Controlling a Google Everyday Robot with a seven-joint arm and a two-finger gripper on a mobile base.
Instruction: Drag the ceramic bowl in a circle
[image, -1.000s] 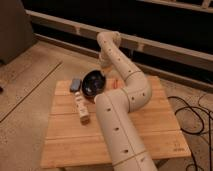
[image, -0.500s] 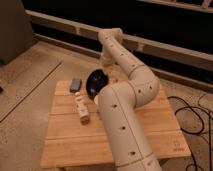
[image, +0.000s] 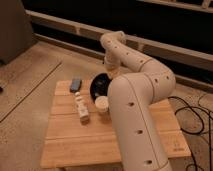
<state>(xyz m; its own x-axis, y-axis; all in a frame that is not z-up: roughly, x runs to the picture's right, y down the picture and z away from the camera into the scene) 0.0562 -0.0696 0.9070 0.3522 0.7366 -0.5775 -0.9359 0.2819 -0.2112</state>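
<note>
Gripper (image: 111, 71), clenched, reaches down at the bowl's (image: 99, 84) 2 o'clock rim; it grips the rim. Its arm (image: 135, 100) folds back across the wooden surface (image: 65, 145). Bowl is held near the far edge, a cup at 6 o'clock.

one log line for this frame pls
stage: carrying | tool: shut, at far rim of ceramic bowl, gripping it | bowl: tilted, held above wooden table | nearby: cup, grey block
</note>
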